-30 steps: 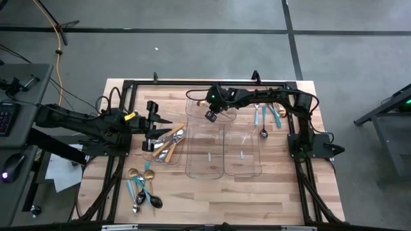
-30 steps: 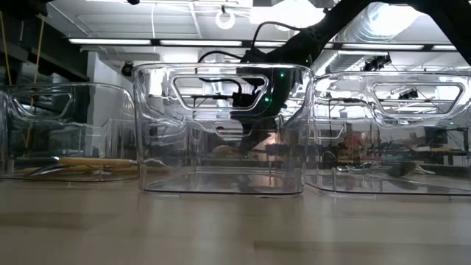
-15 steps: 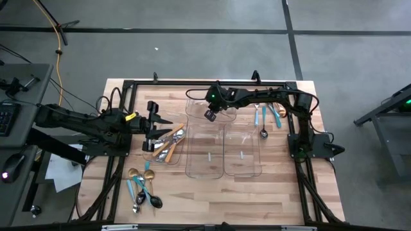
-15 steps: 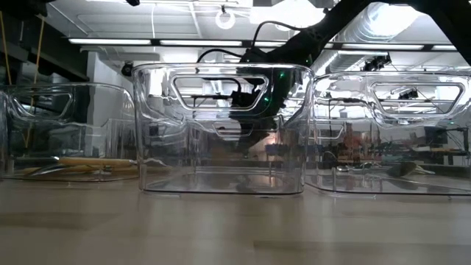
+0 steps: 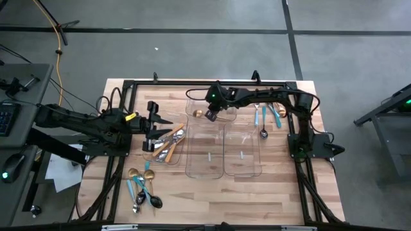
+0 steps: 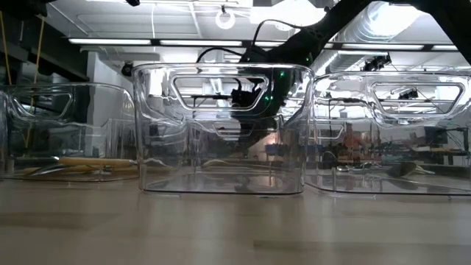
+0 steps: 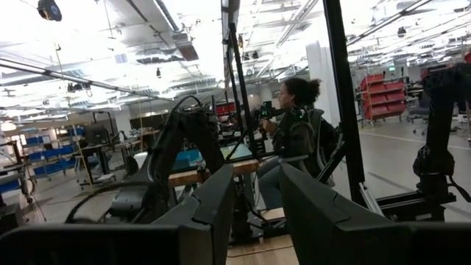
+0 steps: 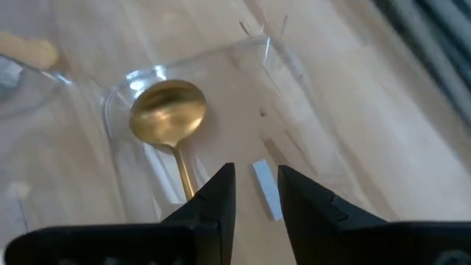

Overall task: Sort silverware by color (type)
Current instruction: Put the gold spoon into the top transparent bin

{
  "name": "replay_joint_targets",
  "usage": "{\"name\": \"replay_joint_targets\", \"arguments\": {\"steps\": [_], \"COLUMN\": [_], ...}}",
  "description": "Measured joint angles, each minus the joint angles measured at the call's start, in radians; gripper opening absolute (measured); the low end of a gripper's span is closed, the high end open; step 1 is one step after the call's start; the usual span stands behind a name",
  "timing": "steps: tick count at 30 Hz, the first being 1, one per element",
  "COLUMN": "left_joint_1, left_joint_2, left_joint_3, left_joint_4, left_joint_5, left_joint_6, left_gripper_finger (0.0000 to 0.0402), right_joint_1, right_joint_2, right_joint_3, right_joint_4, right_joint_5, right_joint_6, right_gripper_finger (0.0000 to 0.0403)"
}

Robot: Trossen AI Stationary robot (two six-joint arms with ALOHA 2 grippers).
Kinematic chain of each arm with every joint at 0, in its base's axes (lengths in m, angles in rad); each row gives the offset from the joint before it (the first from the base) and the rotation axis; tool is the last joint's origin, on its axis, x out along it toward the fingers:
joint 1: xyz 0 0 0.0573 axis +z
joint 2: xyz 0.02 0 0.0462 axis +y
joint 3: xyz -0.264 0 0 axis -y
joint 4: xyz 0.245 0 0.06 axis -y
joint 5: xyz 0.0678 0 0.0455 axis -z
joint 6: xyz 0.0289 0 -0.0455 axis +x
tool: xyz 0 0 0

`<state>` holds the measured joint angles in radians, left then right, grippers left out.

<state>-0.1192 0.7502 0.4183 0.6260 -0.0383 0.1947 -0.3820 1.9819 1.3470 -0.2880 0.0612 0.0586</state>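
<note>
High view gives me four clear trays: the left tray [image 5: 164,145] holds a heap of orange-handled silverware [image 5: 169,142], the back tray [image 5: 204,138] one gold spoon [image 5: 199,113], the middle and right trays [image 5: 241,149] nothing I can make out. My right gripper [image 5: 210,115] hovers over that spoon, fingers parted, spoon lying free just ahead of them. My left gripper [image 5: 153,125] waits at 9 o'clock, fingers apart, empty. Loose cutlery lies at 7 and 1 o'clock.
</note>
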Motion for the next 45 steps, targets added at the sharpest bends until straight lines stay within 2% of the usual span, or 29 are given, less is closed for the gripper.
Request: {"name": "replay_joint_targets", "arguments": {"steps": [7,12,17,22,26,29,35,45], "left_joint_1": [0.0,0.0,0.0,0.001,0.001,0.001,0.001,0.001], "left_joint_2": [0.0,0.0,0.0,0.0,-0.001,-0.001,-0.001,-0.001], "left_joint_3": [0.0,0.0,0.0,0.0,0.0,0.0,0.0,0.0], "left_joint_4": [-0.032,-0.058,-0.062,-0.083,-0.1,-0.132,-0.216,-0.221], "left_joint_5": [0.0,-0.003,-0.04,-0.136,-0.182,-0.183,-0.184,-0.185], "left_joint_6": [0.0,0.0,0.0,0.0,0.0,0.0,0.001,-0.007], "left_gripper_finger": [0.0104,0.0104,0.0104,0.0104,0.0104,0.0104,0.0104,0.0104], "right_joint_1": [0.007,0.041,0.074,0.112,0.131,0.142,0.169,0.171], "right_joint_2": [-0.159,-0.365,-0.598,-0.76,-0.796,-0.794,-0.792,-0.792], "right_joint_3": [-0.018,-0.19,-0.47,-0.691,-0.797,-0.828,-0.828,-0.829], "right_joint_4": [-0.083,-0.031,0.194,0.585,0.901,1.037,1.0,1.025], "right_joint_5": [0.033,0.1,0.114,0.105,0.052,0.011,-0.006,-0.006], "right_joint_6": [-0.065,-0.072,-0.002,0.036,0.012,-0.012,-0.028,-0.067], "right_gripper_finger": [0.0092,0.0092,0.0092,0.0092,0.0092,0.0092,0.0092,0.0092]}}
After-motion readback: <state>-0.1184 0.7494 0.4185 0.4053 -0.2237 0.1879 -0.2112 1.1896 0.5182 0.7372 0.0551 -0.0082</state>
